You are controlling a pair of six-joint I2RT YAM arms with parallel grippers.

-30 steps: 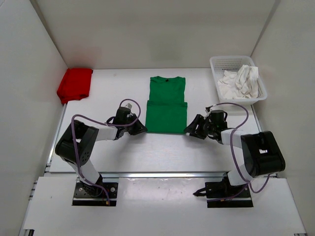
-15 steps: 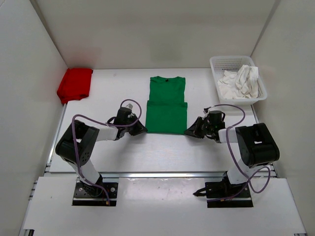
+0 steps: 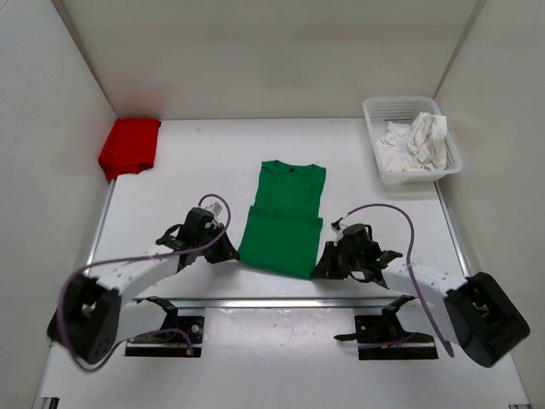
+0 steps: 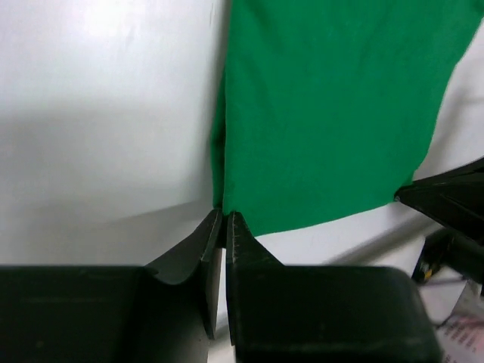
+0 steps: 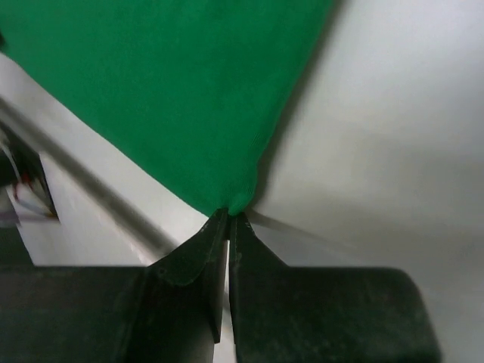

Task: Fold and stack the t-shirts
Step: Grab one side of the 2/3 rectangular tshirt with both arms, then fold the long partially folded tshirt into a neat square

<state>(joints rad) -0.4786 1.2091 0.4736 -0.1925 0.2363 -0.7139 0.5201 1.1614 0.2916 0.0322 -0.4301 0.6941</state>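
1. In the last second the green t-shirt (image 3: 283, 217) has slid from mid-worktop towards the near edge. It now lies slightly askew, its near hem close to the front rail and its collar end pointing far.
2. The right fingers (image 5: 189, 261), spread a second ago, have clenched. Both arms have drawn back and low, carrying the shirt with them.
3. The left fingers (image 4: 193, 257) are pinched on the shirt's near-left corner, the cloth running away from their tips to the far right.
4. The right fingers grasp the near-right corner, and green cloth bunches just at their tips.
5. My reading: both corners are secured, so this is a repositioning drag or the start of the next fold. The green shirt's folding looks unfinished.
6. The red t-shirt (image 3: 129, 146) sits folded at the far-left corner of the worktop (image 3: 187, 162). The white t-shirt (image 3: 415, 143) lies crumpled in the basket (image 3: 371, 106) at far right, well apart from both arms, so stacking is some way off.
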